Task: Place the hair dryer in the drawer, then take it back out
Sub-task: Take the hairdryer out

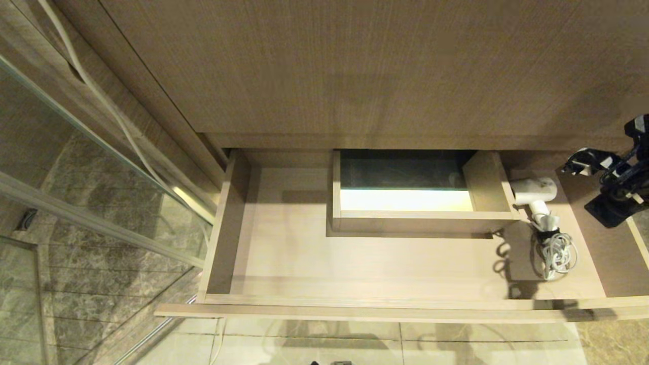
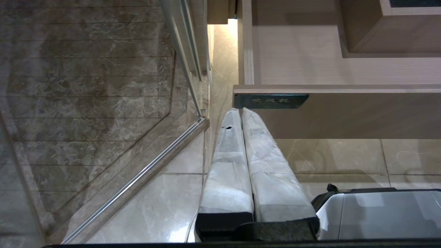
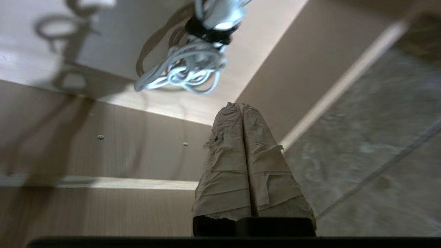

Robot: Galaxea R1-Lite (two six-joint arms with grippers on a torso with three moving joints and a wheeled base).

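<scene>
We are seeing the hair dryer (image 1: 533, 191) lying in the open drawer's (image 1: 375, 302) right end, cord bundled beside it, so placement looks complete. Our right gripper (image 3: 241, 107) is pinched closed and empty nearby; left gripper (image 2: 240, 111) is parked closed below the drawer front.

White hair dryer (image 1: 533, 191), wood-grain drawer (image 1: 284, 253)
</scene>
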